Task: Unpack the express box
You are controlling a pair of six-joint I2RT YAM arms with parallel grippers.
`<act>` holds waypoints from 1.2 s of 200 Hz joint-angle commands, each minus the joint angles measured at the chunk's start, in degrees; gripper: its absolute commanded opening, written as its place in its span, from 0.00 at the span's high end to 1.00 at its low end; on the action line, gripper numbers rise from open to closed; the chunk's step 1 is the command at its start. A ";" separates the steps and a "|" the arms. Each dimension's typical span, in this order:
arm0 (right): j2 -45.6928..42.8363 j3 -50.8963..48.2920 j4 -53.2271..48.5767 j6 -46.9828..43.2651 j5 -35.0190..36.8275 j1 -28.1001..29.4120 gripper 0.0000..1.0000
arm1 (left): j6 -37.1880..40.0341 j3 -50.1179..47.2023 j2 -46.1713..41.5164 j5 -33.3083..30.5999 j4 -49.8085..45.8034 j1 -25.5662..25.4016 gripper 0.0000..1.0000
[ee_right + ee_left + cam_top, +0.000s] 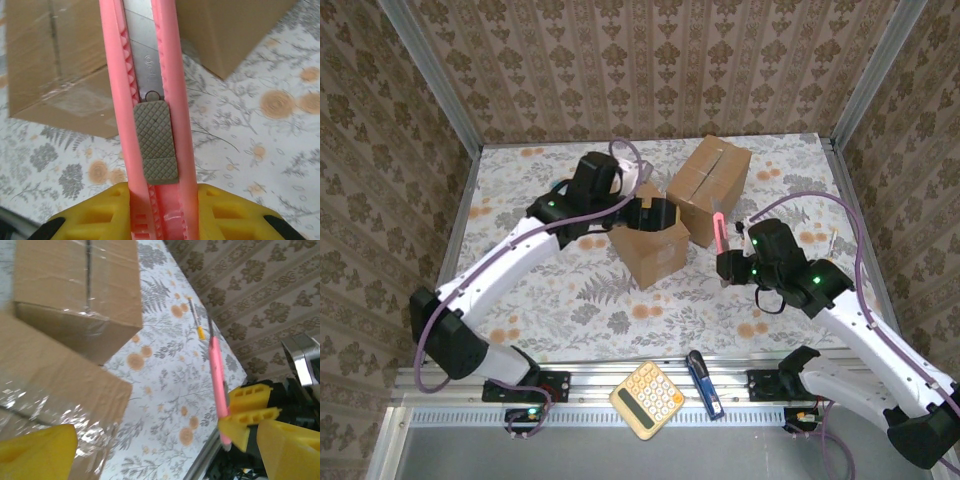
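Observation:
Two taped cardboard express boxes stand mid-table: a nearer box [650, 247] and a farther box [708, 183]. My left gripper [655, 213] is open in the air above the nearer box. In the left wrist view its left finger [37, 452] lies over the taped nearer box [50, 385], with floral table showing between the fingers. My right gripper [725, 262] is shut on a pink utility knife [720, 232], held upright to the right of the nearer box. In the right wrist view the knife [150, 100] rises from the gripper [160, 215], its metal blade exposed, with both boxes behind it.
A yellow calculator [646, 400] and a blue tool [704, 383] lie on the front rail. A thin pen-like item with a yellow end [196, 320] rests on the table at the right. Patterned walls and metal posts enclose the floral table [570, 300].

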 commanded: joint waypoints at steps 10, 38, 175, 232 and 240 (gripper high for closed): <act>-0.58 1.97 5.31 -4.33 -6.34 1.68 0.80 | -2.05 3.82 3.19 2.21 4.65 -2.54 0.07; 0.25 2.36 7.86 -4.00 -7.31 2.55 0.80 | -2.50 4.69 5.53 2.50 5.42 -3.98 0.08; 4.64 3.46 15.62 0.49 -9.79 2.68 0.82 | -4.32 2.93 6.72 3.55 7.96 -4.93 0.49; 4.68 2.78 17.53 1.27 -10.96 2.70 0.83 | -4.58 2.70 6.99 4.04 8.50 -5.00 0.80; 4.70 2.65 18.03 1.48 -11.09 2.73 0.84 | -4.59 2.61 6.83 4.08 8.56 -5.00 0.85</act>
